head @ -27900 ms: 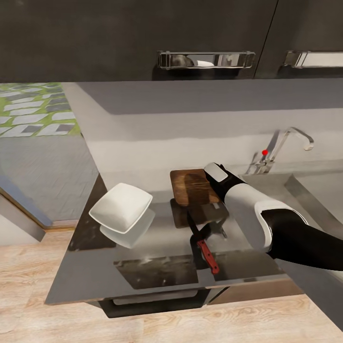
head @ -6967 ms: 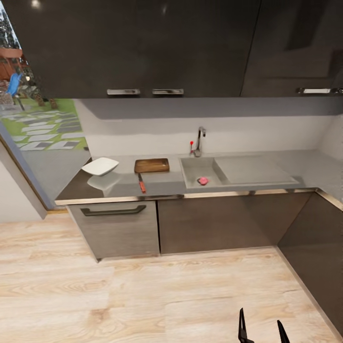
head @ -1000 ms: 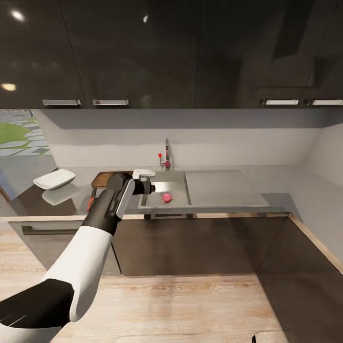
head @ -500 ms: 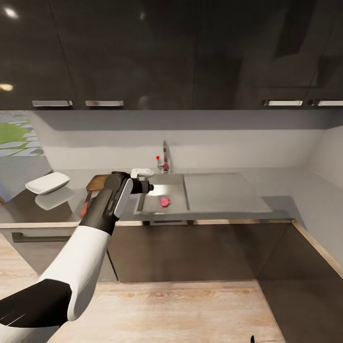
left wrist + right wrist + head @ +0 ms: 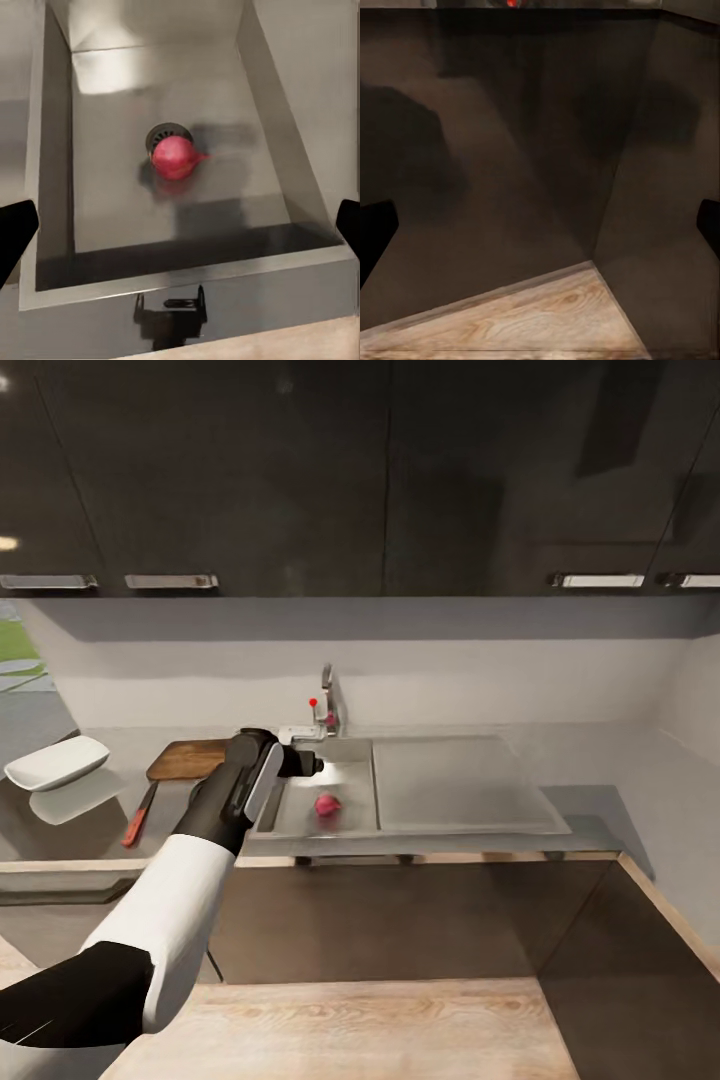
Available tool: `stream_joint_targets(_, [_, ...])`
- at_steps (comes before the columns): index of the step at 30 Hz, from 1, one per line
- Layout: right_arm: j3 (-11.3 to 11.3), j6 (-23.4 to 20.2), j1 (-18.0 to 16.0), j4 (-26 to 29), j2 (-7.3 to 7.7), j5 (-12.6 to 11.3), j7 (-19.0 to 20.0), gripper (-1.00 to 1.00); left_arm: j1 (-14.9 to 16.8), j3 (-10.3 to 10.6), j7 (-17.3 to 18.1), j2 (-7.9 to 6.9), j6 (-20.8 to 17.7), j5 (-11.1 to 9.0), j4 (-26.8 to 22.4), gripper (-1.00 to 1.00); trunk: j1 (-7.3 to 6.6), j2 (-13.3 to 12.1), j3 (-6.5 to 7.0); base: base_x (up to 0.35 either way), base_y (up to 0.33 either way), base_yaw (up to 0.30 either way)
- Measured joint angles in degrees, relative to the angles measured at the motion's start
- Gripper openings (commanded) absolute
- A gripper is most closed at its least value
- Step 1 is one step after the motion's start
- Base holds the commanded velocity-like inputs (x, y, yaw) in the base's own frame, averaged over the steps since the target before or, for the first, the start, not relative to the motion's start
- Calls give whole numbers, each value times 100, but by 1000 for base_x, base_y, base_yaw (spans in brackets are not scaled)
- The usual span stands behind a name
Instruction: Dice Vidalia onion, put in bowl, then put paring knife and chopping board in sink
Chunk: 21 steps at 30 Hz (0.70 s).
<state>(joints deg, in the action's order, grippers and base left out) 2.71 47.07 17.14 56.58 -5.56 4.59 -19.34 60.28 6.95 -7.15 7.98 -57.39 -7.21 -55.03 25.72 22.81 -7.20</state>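
The pinkish-red Vidalia onion lies in the steel sink, resting by the round drain. In the left wrist view the onion sits centred on the floor of the sink. My left gripper hangs open above the basin's left side, and between the spread fingers of the left gripper there is nothing. Left of the sink, the brown chopping board lies on the countertop. The paring knife and the white bowl rest there too. My right gripper is open and empty, low by the cabinets.
A curved tap with a red knob stands behind the basin. Dark wall cabinets hang overhead. Dark base cabinets meet in a corner above the wooden floor.
The whole view has shifted as the camera moved, so the sink now sits lower and further left in it. My left gripper has stayed over the basin's left side, with the onion unmoved.
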Motion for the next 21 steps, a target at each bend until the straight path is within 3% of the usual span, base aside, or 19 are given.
stream_joint_targets(2, [-1,-2,1,-585,-10,-11,-2,100,-3,0,-2,1,0,7,3,100,1,-1,-1,180,-152,0])
stream_joint_targets(8, [-10,40,-1,-1539,-23,-7,-2,100,0,-1,-4,-10,7,10,8,100,3,-1,0,53,-45,0])
stream_joint_targets(17, [-16,147,-1,-1786,-49,-14,-11,100,-4,-4,-11,-22,16,20,105,100,3,-1,0,5,-4,0])
stream_joint_targets(21, [-13,156,-1,-1898,-143,-11,-14,100,-4,-17,-23,-68,19,36,324,100,3,-1,0,0,0,0])
